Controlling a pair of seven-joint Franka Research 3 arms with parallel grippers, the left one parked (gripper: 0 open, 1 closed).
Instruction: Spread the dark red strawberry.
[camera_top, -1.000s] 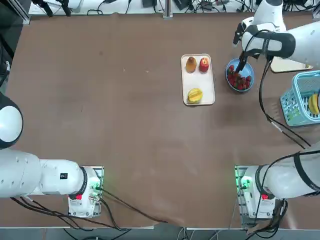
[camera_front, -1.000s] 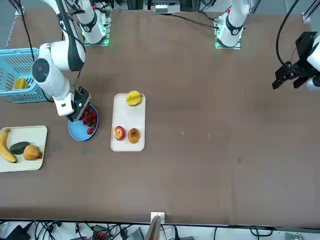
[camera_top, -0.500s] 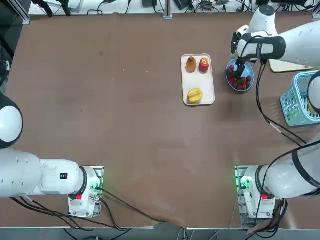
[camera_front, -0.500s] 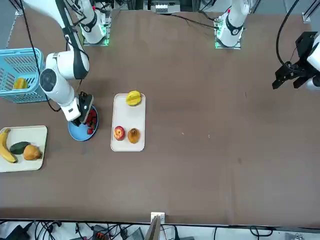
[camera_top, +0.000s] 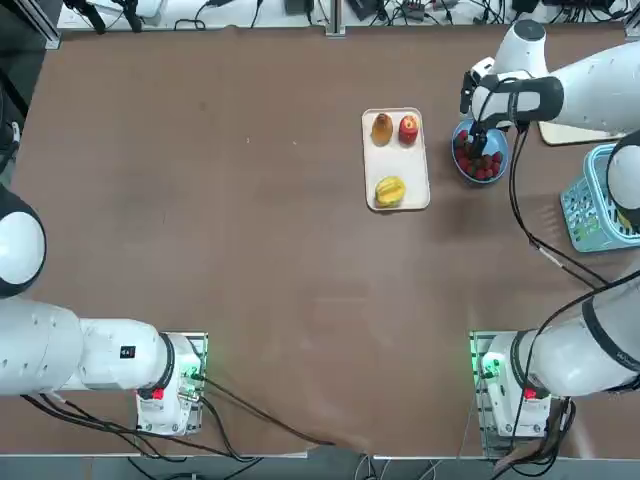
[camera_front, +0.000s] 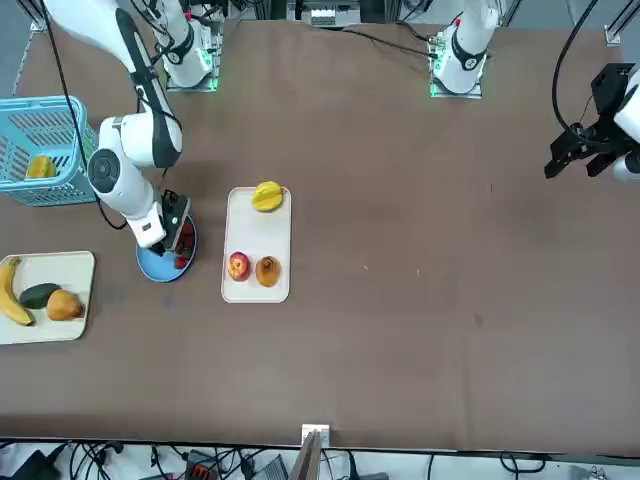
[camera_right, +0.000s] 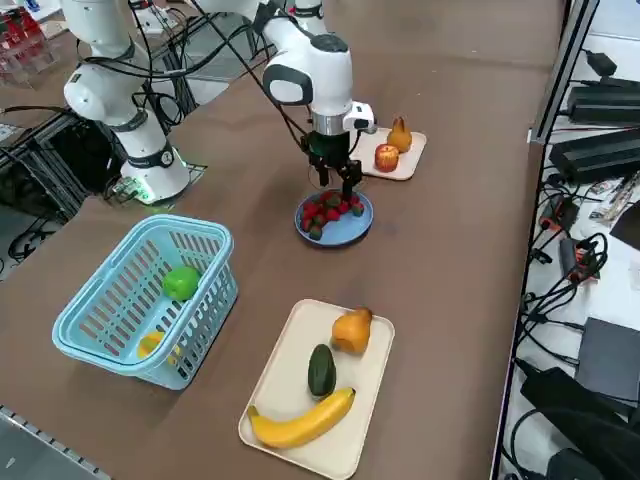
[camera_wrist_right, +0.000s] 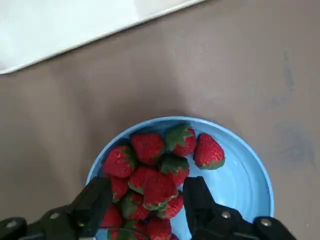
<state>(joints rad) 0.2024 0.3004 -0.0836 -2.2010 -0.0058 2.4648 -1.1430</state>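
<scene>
A: Red strawberries location?

B: Heaped in the blue plate on the desk, just right of the white tray holding the apple.

A: Right gripper?

B: Down over the plate. Fingers spread, straddling the heap, a few berries between them. Can't tell if any are gripped.

Robotics lab: cable-strewn floor, table-mounted arms
</scene>
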